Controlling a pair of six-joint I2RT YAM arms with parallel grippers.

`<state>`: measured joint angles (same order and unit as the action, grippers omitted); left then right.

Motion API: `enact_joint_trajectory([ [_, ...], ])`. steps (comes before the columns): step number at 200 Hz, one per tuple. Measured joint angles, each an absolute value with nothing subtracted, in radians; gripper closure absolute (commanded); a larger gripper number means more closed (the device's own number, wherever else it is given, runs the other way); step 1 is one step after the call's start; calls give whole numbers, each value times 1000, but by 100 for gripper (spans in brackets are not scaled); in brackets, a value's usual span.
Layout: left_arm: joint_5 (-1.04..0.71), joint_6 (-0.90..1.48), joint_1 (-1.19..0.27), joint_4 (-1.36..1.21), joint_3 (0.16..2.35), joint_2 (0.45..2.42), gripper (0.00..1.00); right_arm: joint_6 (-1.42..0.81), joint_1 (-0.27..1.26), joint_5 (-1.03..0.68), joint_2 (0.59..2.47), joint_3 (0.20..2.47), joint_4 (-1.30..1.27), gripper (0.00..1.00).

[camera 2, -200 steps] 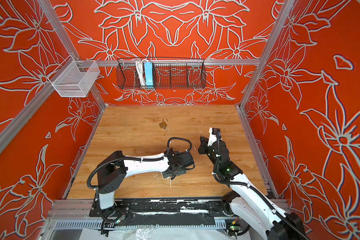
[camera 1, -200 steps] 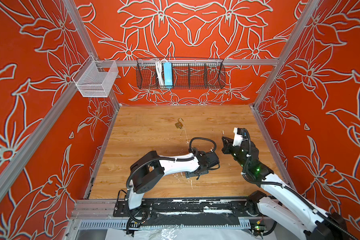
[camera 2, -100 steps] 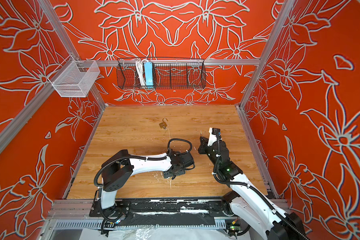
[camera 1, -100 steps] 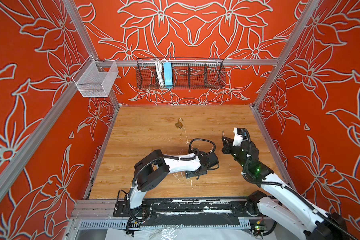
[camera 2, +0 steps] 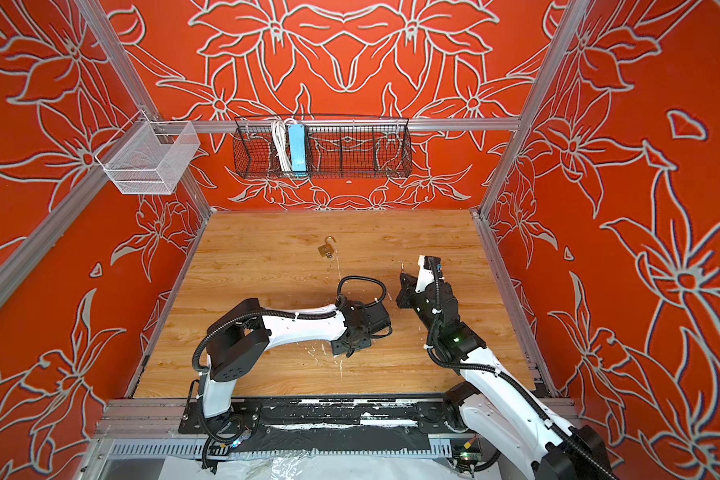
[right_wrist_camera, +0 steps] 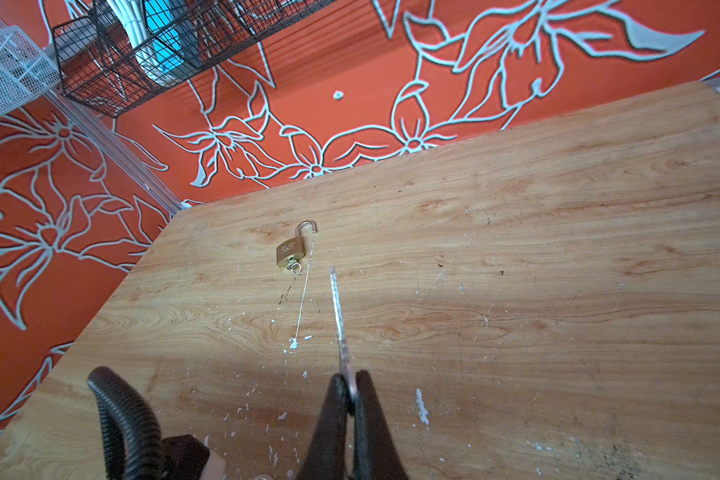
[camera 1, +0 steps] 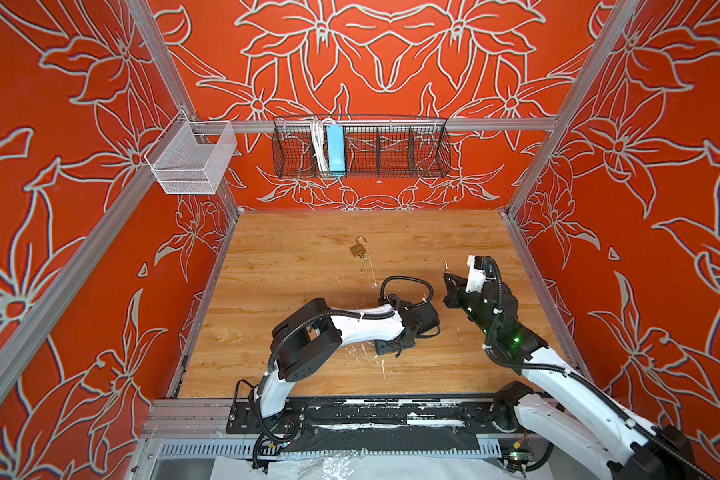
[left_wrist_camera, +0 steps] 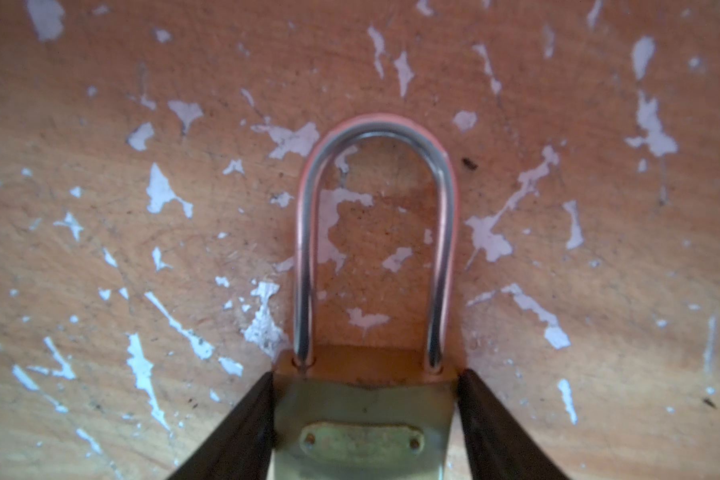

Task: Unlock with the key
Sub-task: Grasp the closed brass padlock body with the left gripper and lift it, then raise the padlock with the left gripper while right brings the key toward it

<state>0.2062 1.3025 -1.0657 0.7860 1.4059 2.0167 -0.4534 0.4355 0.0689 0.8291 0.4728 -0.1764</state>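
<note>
Left gripper (left_wrist_camera: 366, 374) points down at the table (left_wrist_camera: 100, 208), jaws pressed on the padlock (left_wrist_camera: 362, 436); right gripper (right_wrist_camera: 352, 382), raised, pinches the key (right_wrist_camera: 338, 316).

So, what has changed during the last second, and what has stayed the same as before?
The left gripper narrowed, and its fingers now press both sides of the closed padlock on the table. The left arm's elbow shifted slightly rightward in both top views. Unchanged: the right gripper holds the key raised, and the open padlock lies farther back.
</note>
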Motion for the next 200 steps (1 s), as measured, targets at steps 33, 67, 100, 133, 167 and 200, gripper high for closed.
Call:
enact_joint_trajectory([
  [33,204,1292,-1065,770,1388,2002,54,-454,434,69,829,473,-175,100],
  [67,186,1250,-1036,755,1354,1969,68,-453,433,68,829,473,-176,100],
  [100,179,1161,-956,724,1258,1866,88,-453,433,66,832,473,-178,100],
  [133,238,1053,-872,640,1199,1689,100,-452,433,56,873,472,-204,100],
  [167,346,922,-822,418,1053,1470,100,-437,432,-31,958,442,-308,100],
  [200,404,767,-817,17,735,1223,100,-397,434,-198,1047,420,-442,100],
])
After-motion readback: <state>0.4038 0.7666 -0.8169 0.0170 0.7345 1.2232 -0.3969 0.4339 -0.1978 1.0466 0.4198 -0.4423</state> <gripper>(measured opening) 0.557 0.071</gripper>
